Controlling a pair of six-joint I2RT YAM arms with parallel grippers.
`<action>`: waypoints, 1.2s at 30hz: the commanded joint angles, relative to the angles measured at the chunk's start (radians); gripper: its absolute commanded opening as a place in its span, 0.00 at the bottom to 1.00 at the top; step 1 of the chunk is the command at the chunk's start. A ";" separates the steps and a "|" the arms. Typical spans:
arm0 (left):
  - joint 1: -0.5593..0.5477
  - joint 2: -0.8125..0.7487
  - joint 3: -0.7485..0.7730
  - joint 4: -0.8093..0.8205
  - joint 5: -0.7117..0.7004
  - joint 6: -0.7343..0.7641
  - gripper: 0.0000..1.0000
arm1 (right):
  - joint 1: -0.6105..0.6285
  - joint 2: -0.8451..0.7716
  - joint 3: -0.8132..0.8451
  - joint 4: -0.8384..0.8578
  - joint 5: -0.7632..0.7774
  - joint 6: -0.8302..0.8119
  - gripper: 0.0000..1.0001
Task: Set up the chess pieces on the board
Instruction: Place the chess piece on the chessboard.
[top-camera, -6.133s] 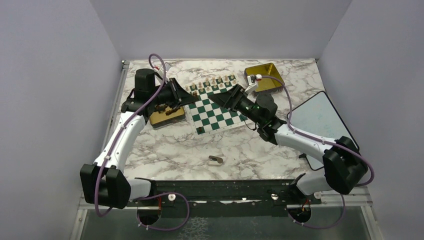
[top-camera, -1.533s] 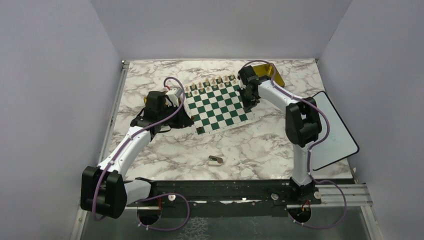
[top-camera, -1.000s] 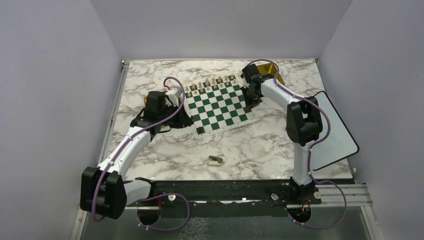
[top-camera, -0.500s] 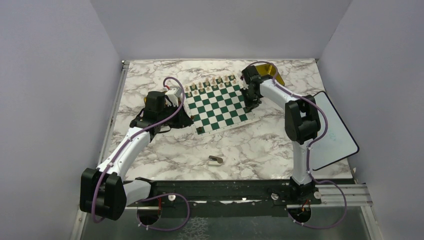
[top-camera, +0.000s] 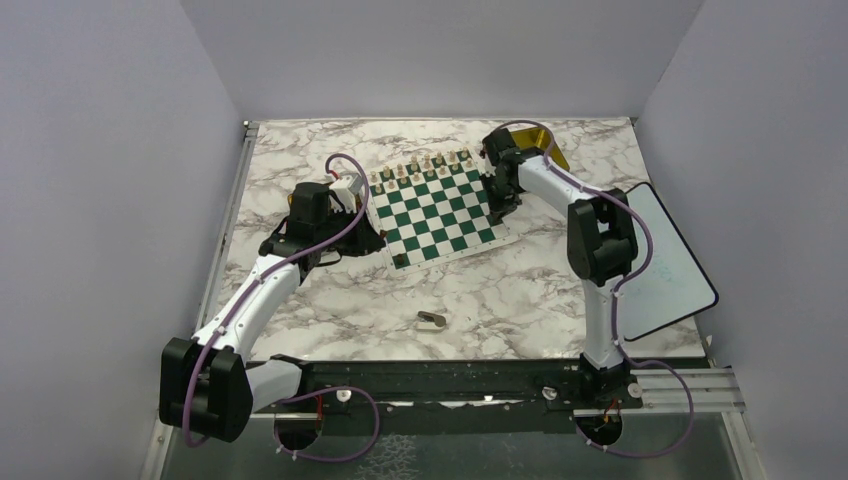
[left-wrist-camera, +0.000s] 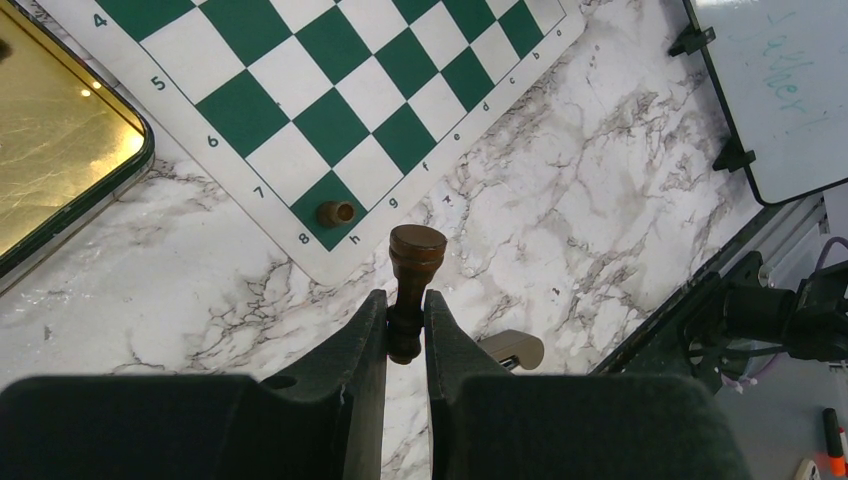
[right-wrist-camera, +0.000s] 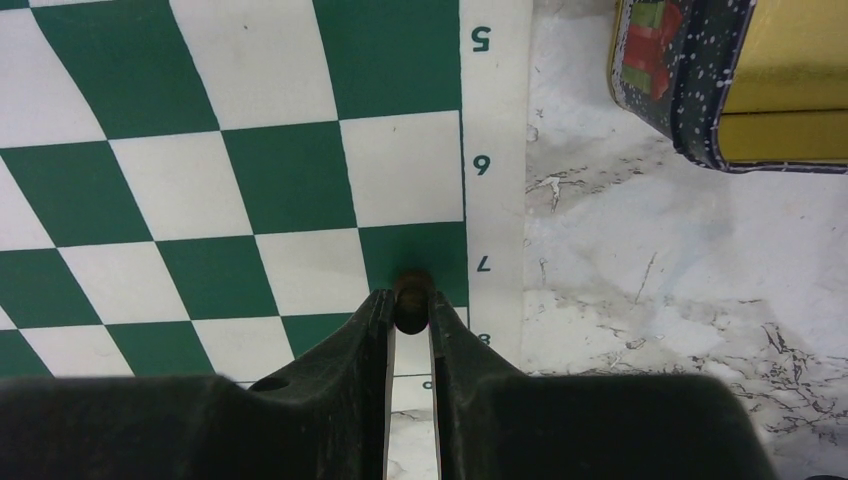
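The green and white board (top-camera: 436, 208) lies mid-table, with pale pieces (top-camera: 420, 168) along its far edge. One dark chess piece (left-wrist-camera: 335, 213) stands on the corner square h8, also seen from above (top-camera: 400, 261). My left gripper (left-wrist-camera: 406, 300) is shut on the stem of a dark brown piece (left-wrist-camera: 415, 258), held over the marble just off that corner. My right gripper (right-wrist-camera: 411, 300) is part open around a small dark piece (right-wrist-camera: 412, 287) over the row-7 square at the board's right edge (right-wrist-camera: 495, 200). Whether that piece touches the board I cannot tell.
A gold tin (left-wrist-camera: 50, 150) lies left of the board, and another (right-wrist-camera: 745, 85) lies off its far right corner. A white tablet (top-camera: 665, 265) rests at the table's right. A small beige object (top-camera: 432, 320) lies on the marble nearer the arm bases.
Since six seconds ago the left gripper came down by the board's near corner, and the right arm swung from mid-board to the right edge. Both have hardly moved in the last second.
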 joint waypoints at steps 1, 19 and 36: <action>-0.008 -0.018 -0.009 0.006 -0.010 0.015 0.10 | -0.005 0.038 0.044 -0.045 -0.026 -0.011 0.22; -0.009 -0.014 -0.009 0.006 -0.011 0.015 0.11 | -0.003 0.016 -0.007 -0.001 -0.026 0.006 0.27; -0.018 -0.001 0.000 0.006 0.045 -0.031 0.12 | -0.004 -0.172 -0.033 -0.036 -0.097 0.018 0.57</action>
